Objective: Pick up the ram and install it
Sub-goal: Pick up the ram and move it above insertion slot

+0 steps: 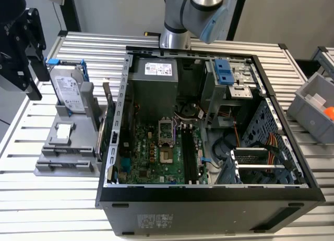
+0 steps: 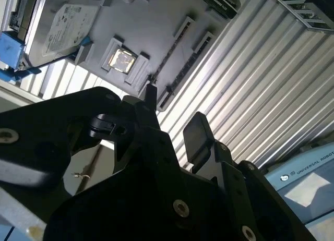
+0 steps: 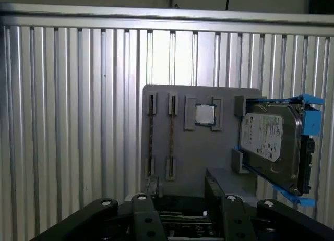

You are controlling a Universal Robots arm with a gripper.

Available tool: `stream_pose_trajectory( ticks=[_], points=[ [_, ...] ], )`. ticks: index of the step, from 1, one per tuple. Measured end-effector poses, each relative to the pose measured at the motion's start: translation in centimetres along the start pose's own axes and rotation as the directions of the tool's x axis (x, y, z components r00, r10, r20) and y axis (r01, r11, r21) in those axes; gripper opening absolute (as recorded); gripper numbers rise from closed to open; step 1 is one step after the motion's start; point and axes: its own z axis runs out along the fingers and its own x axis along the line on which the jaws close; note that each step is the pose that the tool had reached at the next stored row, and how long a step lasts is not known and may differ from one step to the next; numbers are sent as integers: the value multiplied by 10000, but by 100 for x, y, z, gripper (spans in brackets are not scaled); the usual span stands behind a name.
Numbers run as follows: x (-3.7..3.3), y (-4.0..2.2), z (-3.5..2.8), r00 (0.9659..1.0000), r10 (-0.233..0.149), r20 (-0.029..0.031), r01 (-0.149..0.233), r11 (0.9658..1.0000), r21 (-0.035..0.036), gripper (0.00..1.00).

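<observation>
**Gripper** (image 3: 182, 191): jaws open, nothing between them, seen so in both wrist views. In the exterior view it hangs high at the exterior view's left, above the table (image 1: 31, 199) and touching no part.

**Fixture** (image 1: 68, 152): grey block on the table, below the jaws and just ahead of them. Not touched.

**Ram** (image 3: 171, 142): stands edge-on in one of the fixture's two grooves (image 3: 151, 136) and shows as a thin dark line between end brackets. The other groove shows a similar line. The ram lies below the jaws, close ahead of them and apart from both fingers. Not lifted, not installed.

**Chip** (image 3: 204, 114): square and bright, lying flat in its pocket on the fixture, farther ahead of the jaws than the near ends of the grooves.

**Hard drive** (image 1: 68, 87): upright on its short end in a blue frame, off to one side of the jaws, beyond the chip from the grooves.

**Case** (image 1: 209, 199): open side up, just beside the fixture toward the exterior view's right, well apart from the jaws. The motherboard (image 1: 151, 152) lies inside, with long black board slots (image 1: 188, 152) on it.

**Arm** (image 1: 182, 16): its base stands behind the case.

**Bin** (image 1: 313, 105): grey, at the exterior view's right edge, farthest from the jaws.
</observation>
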Motion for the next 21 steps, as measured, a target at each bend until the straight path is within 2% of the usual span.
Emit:
stream_pose_trajectory(
  ticks=[14, 21],
  points=[
    [131, -27, 52, 10000, 0, 0, 0, 10000, -2, 100],
    [140, -27, 54, 10000, 0, 0, 0, 10000, -2, 100]
  ],
)
